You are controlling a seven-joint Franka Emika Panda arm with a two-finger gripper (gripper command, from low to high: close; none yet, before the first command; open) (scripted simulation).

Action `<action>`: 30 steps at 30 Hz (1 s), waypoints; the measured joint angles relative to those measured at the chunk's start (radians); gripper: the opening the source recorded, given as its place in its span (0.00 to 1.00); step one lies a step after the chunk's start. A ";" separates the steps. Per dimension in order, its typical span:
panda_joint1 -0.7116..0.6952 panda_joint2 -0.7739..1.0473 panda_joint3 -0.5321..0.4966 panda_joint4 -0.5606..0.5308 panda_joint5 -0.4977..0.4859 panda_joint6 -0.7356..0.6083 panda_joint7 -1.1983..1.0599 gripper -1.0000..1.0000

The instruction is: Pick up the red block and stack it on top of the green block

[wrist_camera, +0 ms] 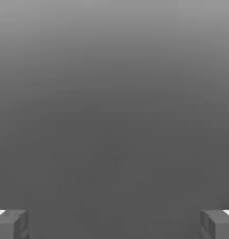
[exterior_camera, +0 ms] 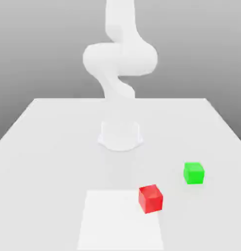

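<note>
- On my exterior feed the red block (exterior_camera: 150,198) sits low in the frame, a little right of centre, resting on the white table (exterior_camera: 43,147).
- Its lower-left corner overlaps the right edge of a brighter white square patch (exterior_camera: 120,220) at the bottom centre of the frame.
- The green block (exterior_camera: 194,173) is up and to the right of the red one, in the lower right part of the frame, also flat on the table. The two cubes are near each other but clearly apart, with bare table between them.
- Both cubes look about the same size and stand flat, neither tilted.
- The white arm (exterior_camera: 120,56) rises in the upper middle of the exterior frame, curling above its round base (exterior_camera: 120,135) at the centre of the table. It is well clear of both blocks.
- On my hand feed the gripper (wrist_camera: 114,224) has its two grey fingertips (wrist_camera: 11,224) in the bottom corners of the frame, one far left and one far right.
- So I read the jaws as spread wide, with nothing between them, just plain grey background.
</note>
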 joint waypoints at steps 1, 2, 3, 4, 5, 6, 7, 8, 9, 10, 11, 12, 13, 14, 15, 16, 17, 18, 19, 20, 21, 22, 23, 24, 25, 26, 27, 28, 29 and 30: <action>0.002 0.038 0.010 -0.025 -0.005 0.024 -0.001 0.50; 0.005 0.075 0.019 -0.050 -0.011 0.048 -0.002 0.50; 0.008 0.112 0.027 -0.074 -0.015 0.071 -0.003 0.50; 0.010 0.149 0.034 -0.098 -0.020 0.094 -0.004 0.50; 0.014 0.185 0.041 -0.122 -0.024 0.117 -0.006 0.50; 0.017 0.221 0.048 -0.146 -0.028 0.139 -0.008 0.50; 0.020 0.257 0.053 -0.170 -0.032 0.162 -0.010 0.50; 0.024 0.294 0.059 -0.194 -0.035 0.185 -0.012 0.50; 0.028 0.330 0.064 -0.218 -0.037 0.208 -0.015 0.50; 0.033 0.368 0.068 -0.242 -0.039 0.231 -0.019 0.50; 0.038 0.405 0.072 -0.267 -0.040 0.255 -0.023 0.50; 0.044 0.444 0.076 -0.292 -0.040 0.279 -0.028 0.50; 0.047 0.484 0.083 -0.317 -0.037 0.304 -0.035 0.50; 0.055 0.525 0.086 -0.344 -0.034 0.331 -0.043 0.50; 0.062 0.565 0.090 -0.370 -0.028 0.356 -0.052 0.50; 0.070 0.603 0.093 -0.395 -0.020 0.381 -0.063 0.50; 0.077 0.639 0.099 -0.419 -0.008 0.405 -0.077 0.50; 0.091 0.675 0.104 -0.441 0.005 0.429 -0.090 0.50; 0.090 0.710 0.105 -0.448 0.006 0.456 -0.092 0.50; 0.091 0.745 0.103 -0.449 -0.001 0.485 -0.088 0.50; 0.093 0.780 0.098 -0.447 -0.012 0.514 -0.080 0.50; 0.097 0.816 0.090 -0.444 -0.026 0.544 -0.070 0.50; 0.105 0.852 0.080 -0.439 -0.042 0.574 -0.058 0.50; 0.116 0.888 0.065 -0.435 -0.057 0.605 -0.047 0.50; 0.129 0.924 0.048 -0.430 -0.071 0.635 -0.038 0.50; 0.137 0.948 0.038 -0.427 -0.079 0.655 -0.032 0.00; 0.137 0.948 0.038 -0.427 -0.079 0.655 -0.032 0.00; 0.137 0.948 0.038 -0.427 -0.080 0.655 -0.032 0.00; 0.137 0.948 0.038 -0.427 -0.080 0.655 -0.031 0.00; 0.137 0.948 0.039 -0.427 -0.081 0.655 -0.030 0.00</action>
